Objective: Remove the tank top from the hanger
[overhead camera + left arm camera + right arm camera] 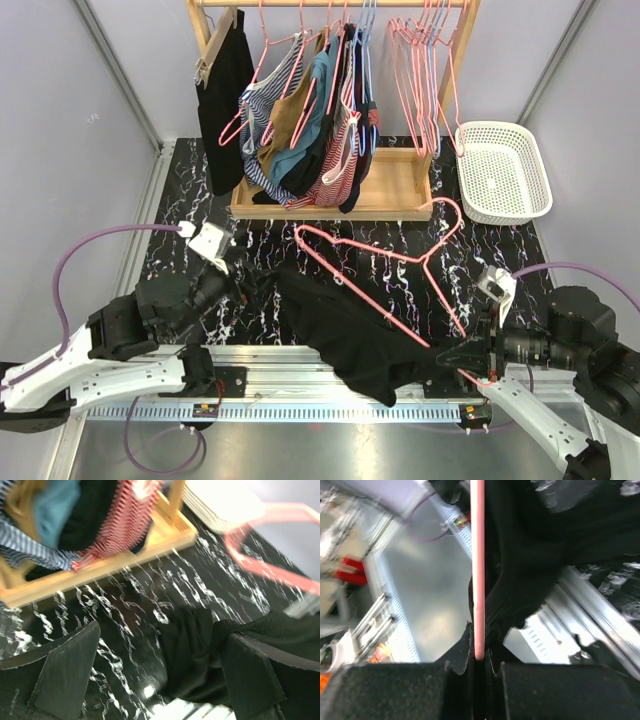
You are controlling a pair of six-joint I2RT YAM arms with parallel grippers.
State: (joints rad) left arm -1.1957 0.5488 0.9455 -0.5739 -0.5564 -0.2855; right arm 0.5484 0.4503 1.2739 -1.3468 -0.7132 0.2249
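Top view: a black table [400, 260] veined with white stands between grey walls, with a metal rail [300, 360] along its near edge. At the back a wooden rack [400, 190] carries hung clothes [310, 110] and a row of bare pink hangers. An empty white basket [540, 190] sits to the right of it. The black tank top [350, 335] hangs crumpled above the near middle of the table, its lower part over the rail. The pink hanger [424, 261] is held mostly bare above the table, just beyond the tank top. The left gripper [245, 290] reaches in from the left to the garment's left end. The right gripper [455, 355] reaches in from the right to the garment's right end.

Left wrist view: the left gripper [160, 680] is spread wide, released. The tank top [192, 655] hangs bunched above the table between the fingers [65, 675], touching the right one. The rack base, striped clothes and a blurred hanger show beyond.

Right wrist view: the right gripper [479, 672] is clenched on the hanger's pink rod [477, 570]. The black tank top [530, 555] hangs right against the rod. I cannot tell whether the cloth is pinched too. The metal rail [580, 615] lies below.
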